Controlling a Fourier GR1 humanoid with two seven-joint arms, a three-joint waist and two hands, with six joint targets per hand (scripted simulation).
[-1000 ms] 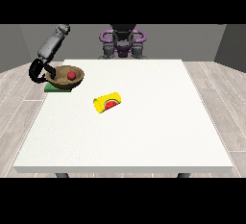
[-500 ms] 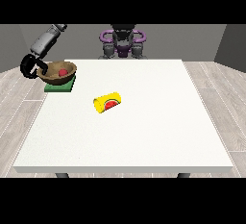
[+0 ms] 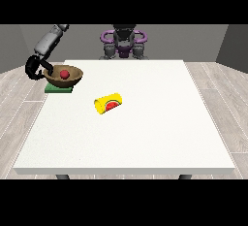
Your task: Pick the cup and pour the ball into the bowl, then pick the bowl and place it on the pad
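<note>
Brown bowl (image 3: 64, 76) on green pad (image 3: 58, 88), fingers (image 3: 35, 68) at its rim.

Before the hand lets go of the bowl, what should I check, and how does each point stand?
1. Red ball lies inside the brown wooden bowl: ok.
2. Bowl is over the green square pad: ok.
3. Bowl rests flat on the pad: cannot tell.
4. Hand at the view's left is curled at the bowl's rim: ok.
5. Yellow cup with the watermelon picture lies on its side, apart from the pad: ok.
</note>
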